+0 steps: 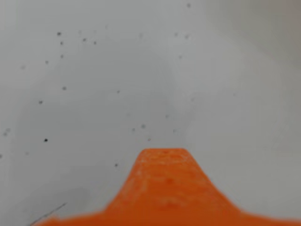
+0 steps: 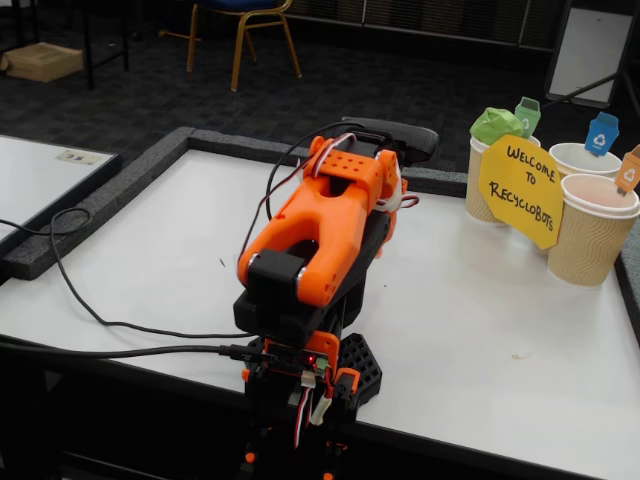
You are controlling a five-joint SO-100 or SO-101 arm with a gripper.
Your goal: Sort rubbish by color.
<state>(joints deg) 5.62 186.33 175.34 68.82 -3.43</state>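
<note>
Green wad (image 2: 496, 124) atop the upper-right cup (image 2: 481, 180) in fixed view; pincer (image 1: 164, 188) over bare white counter (image 1: 141, 84); grip state not discernible.

One green paper wad (image 2: 497, 124), three ribbed paper cups (image 2: 592, 232), three coloured tags (image 2: 601, 134), one yellow sign (image 2: 521, 188), one arm (image 2: 320, 235).

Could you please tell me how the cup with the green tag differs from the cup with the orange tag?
The green-tag cup holds a green paper wad; the orange-tag cup shows none. The green-tag cup stands farther back, partly behind the yellow sign; the orange-tag cup stands nearer, beside it. Both are beige, ribbed and upright.
</note>
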